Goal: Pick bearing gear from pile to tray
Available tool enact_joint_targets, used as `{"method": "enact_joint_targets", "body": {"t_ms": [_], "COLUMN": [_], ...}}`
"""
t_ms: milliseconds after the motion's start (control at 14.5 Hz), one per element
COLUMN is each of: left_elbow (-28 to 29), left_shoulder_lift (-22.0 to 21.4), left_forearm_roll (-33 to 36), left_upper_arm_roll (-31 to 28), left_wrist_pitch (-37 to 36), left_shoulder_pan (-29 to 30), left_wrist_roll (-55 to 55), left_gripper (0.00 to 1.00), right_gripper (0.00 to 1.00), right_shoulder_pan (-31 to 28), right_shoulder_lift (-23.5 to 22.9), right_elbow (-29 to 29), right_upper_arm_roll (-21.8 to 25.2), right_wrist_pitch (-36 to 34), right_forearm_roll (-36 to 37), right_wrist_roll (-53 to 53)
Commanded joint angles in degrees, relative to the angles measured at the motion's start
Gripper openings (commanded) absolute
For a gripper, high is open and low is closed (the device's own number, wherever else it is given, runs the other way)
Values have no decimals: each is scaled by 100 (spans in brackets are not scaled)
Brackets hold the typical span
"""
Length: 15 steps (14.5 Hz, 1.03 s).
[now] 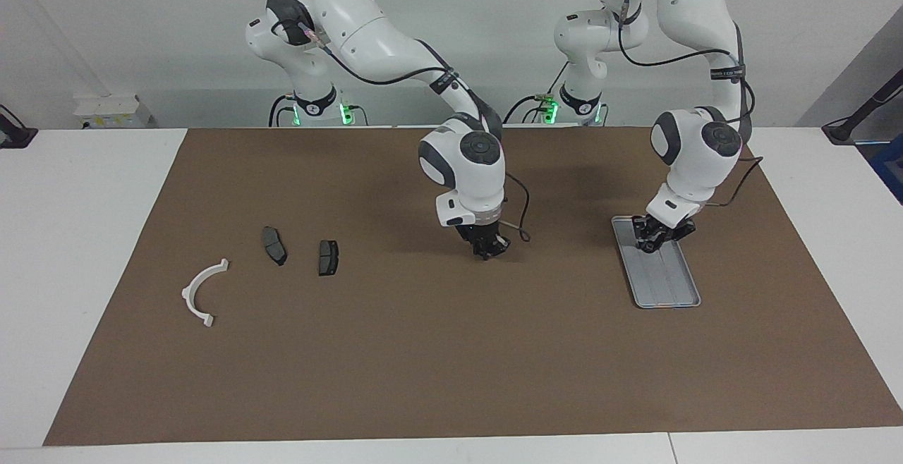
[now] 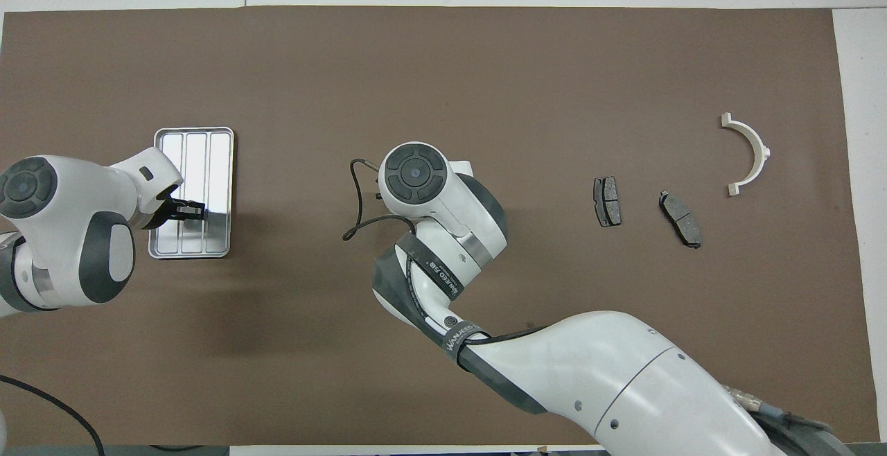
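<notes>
Tray (image 1: 676, 295) silver-grey, ribbed (low rim); left tool (image 1: 655, 237) over it, grip unclear; right tool (image 1: 487, 247) closed.

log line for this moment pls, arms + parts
left gripper: low over tray, shut | right gripper: shut, mid-mat | brake pads, white bracket: on mat, right arm's end

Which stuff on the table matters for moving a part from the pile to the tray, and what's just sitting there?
In the job:
- tray, under the left gripper
- right gripper, low over bare mat

Lying about, toward the right arm's end:
- white half-ring bracket
- two dark brake pads
</notes>
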<state>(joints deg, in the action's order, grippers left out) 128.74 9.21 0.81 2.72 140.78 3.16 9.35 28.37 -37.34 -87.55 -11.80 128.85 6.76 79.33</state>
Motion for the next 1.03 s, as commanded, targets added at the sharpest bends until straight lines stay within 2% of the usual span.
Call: {"method": "enact_joint_targets", "body": {"t_ms": [0, 69, 138, 207, 275, 482, 551, 758, 964], "left_elbow": [99, 55, -58, -338, -654, -2049, -2446, -3046, -3145], "left_shoulder_lift": [72, 54, 37, 37, 19, -25, 1, 19, 63], "left_forearm_roll": [-72, -72, -72, -63, -63, -72, -81, -89, 225], "left_upper_arm_roll": [-52, -52, -52, -52, -52, -43, -9, 18, 18], "left_wrist_pitch": [161, 117, -101, -538, -1021, -2664, -3000, -3126, -2873], "left_shoulder_pan": [-158, -158, -158, -141, -123, -158, -167, -578, -1465], "left_wrist_roll": [-30, -3, -3, 49, 206, 208, 121, -1035, -2776], "left_gripper": [68, 100, 100, 100, 100, 100, 100, 100, 100], "right_gripper": [0, 0, 6, 68, 100, 100, 100, 100, 100], "right_shoulder_pan": [-69, -95, -104, -104, -104, -471, -656, -1332, -1834], "right_shoulder_lift": [77, 86, 95, 104, 112, 174, 348, 797, 1043], "right_elbow": [-227, -219, -193, -140, -70, 369, 370, 361, 353], "right_upper_arm_roll": [-33, -33, -33, -25, -16, 2, -7, -51, -42], "right_wrist_pitch": [185, 132, 88, -25, -157, -553, -606, -992, -1335], "right_forearm_roll": [141, 141, 133, 132, 132, 132, 106, 36, -349], "right_wrist_roll": [47, 47, 47, 65, 56, -5, -145, -1345, -2629]}}
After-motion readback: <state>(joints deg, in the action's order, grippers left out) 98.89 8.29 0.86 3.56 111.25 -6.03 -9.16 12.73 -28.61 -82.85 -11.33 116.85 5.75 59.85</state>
